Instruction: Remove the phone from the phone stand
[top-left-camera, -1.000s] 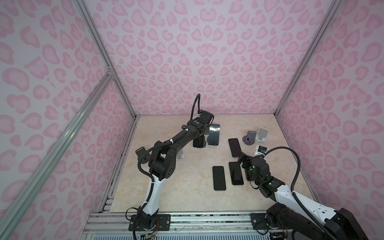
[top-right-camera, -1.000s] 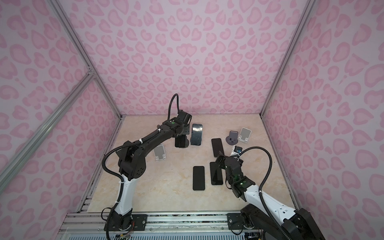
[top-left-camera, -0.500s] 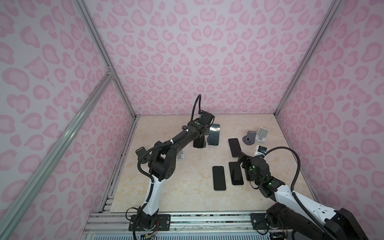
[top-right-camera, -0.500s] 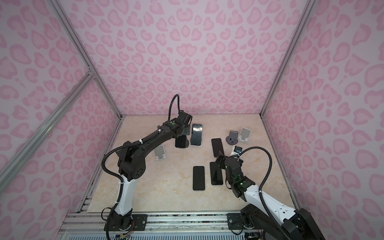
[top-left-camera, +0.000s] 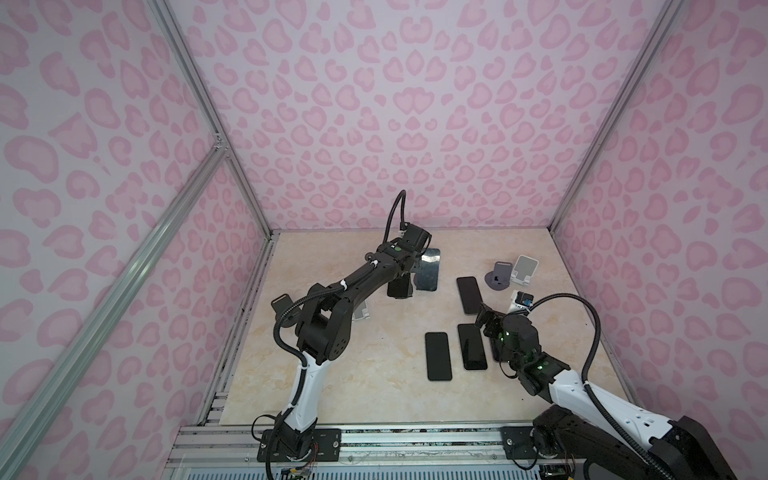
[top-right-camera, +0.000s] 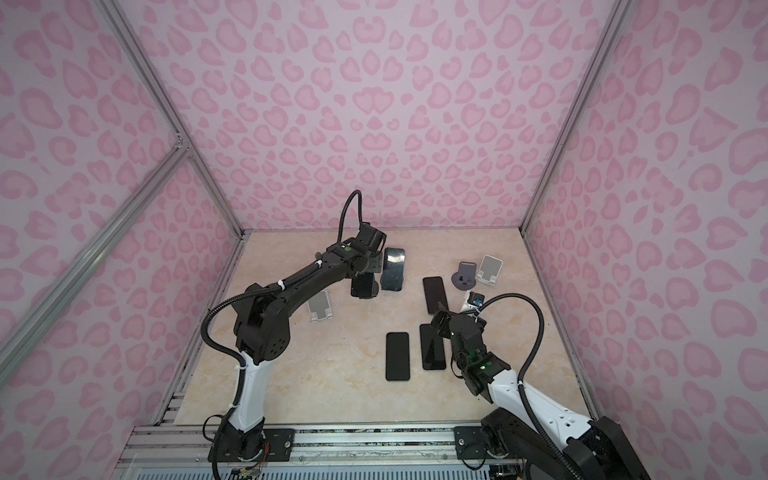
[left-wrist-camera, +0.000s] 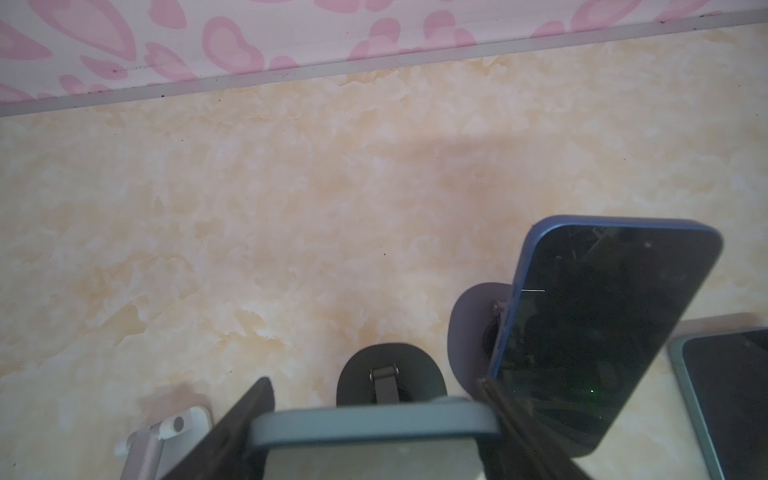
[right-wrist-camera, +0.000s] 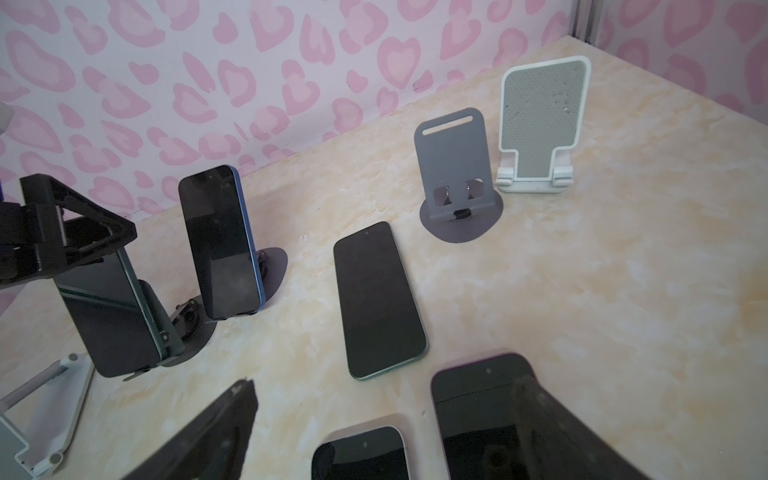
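Left end effector (left-wrist-camera: 374, 409) appears clamped on the phone (right-wrist-camera: 112, 316) in its stand (right-wrist-camera: 199, 336), lower left in the right wrist view; right end effector (right-wrist-camera: 386, 384) gapes open.

Both top views sit high at the front, angled down toward the back wall (top-left-camera: 395, 124) — near-identical pics of the whole table (top-left-camera: 365, 386). Left wrist cam: v. close above the green phone (left-wrist-camera: 374, 419), facing that wall. Right wrist cam: low, looking across the table — shares the blue phone (right-wrist-camera: 220, 241) w/ left wrist view.
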